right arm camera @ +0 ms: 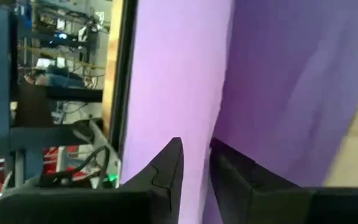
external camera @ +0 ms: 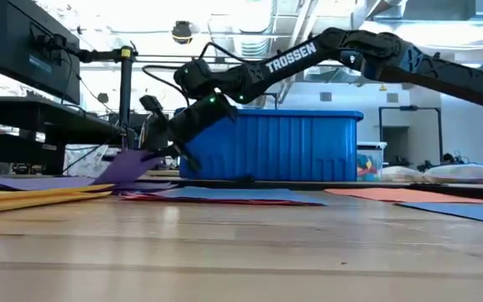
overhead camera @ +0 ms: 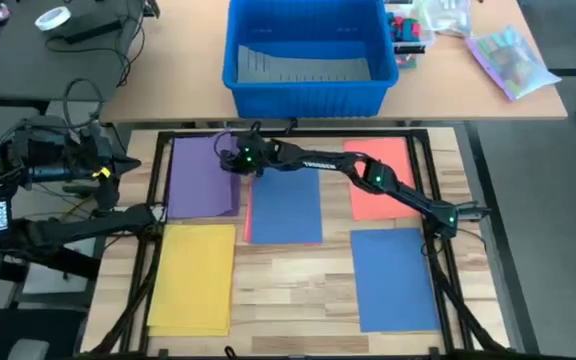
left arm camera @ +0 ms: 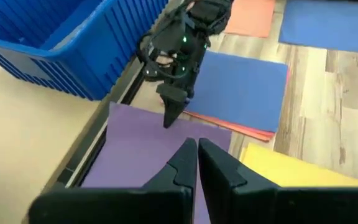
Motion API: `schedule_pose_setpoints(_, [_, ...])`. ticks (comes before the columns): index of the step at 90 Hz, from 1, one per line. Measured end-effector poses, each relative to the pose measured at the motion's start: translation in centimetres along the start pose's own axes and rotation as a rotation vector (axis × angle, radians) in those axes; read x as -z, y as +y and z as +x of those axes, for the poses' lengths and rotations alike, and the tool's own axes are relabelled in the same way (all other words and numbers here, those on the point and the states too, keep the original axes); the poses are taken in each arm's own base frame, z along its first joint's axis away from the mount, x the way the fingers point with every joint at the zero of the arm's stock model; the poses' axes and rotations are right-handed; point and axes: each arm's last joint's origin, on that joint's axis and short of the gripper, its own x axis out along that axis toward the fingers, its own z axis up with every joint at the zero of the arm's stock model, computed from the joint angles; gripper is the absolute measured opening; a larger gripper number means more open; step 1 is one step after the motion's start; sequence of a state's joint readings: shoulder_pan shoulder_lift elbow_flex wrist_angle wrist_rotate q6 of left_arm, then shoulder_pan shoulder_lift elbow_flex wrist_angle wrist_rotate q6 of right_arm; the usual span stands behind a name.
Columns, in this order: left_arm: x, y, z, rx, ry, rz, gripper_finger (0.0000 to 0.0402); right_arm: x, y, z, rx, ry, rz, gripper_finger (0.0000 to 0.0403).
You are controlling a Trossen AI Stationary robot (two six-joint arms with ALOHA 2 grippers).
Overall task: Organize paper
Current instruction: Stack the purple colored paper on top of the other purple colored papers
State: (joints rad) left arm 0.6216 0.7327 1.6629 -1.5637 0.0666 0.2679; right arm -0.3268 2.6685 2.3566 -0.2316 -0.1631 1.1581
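Observation:
A purple paper (overhead camera: 203, 178) lies at the far left of the table. My right gripper (overhead camera: 234, 160) reaches across from the right and is slightly open around its far right part. In the low view that side of the purple paper (external camera: 128, 168) is raised off the table. My left gripper (left arm camera: 196, 152) hovers shut above the purple paper's near left side (overhead camera: 158, 212) and holds nothing. Other sheets lie flat: yellow paper (overhead camera: 193, 278), a blue sheet over a red one (overhead camera: 284, 205), an orange-red sheet (overhead camera: 380, 180) and another blue sheet (overhead camera: 396, 278). My right gripper has the purple paper's right edge (right arm camera: 194, 134) near its far corner between its two parted fingers. The fingers (external camera: 159, 144) slant down from the table's right. That edge is lifted, and the sheet slopes down to its left side, which rests on the table.
A big blue bin (overhead camera: 308, 50) stands just beyond the table's far edge, close behind my right gripper. A clear bag with colourful contents (overhead camera: 508, 55) lies at the far right. A black frame (overhead camera: 158, 160) borders the work area. Bare wood (overhead camera: 298, 290) shows between the near sheets.

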Motion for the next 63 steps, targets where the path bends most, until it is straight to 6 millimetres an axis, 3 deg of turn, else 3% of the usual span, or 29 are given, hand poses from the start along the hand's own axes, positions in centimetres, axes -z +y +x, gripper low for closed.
schedule_pose_setpoints(22, [0.3,0.0,1.9,0.020,0.072,-0.008,0.0000,-1.0,0.2,-1.6,0.085,0.021,-0.046,0.0065])
schedule_pose_setpoints(63, [0.3,0.1,2.4,0.018,0.068,-0.047,0.0000,-1.2,0.2,-3.4,0.222,0.066,-0.099,0.0065])
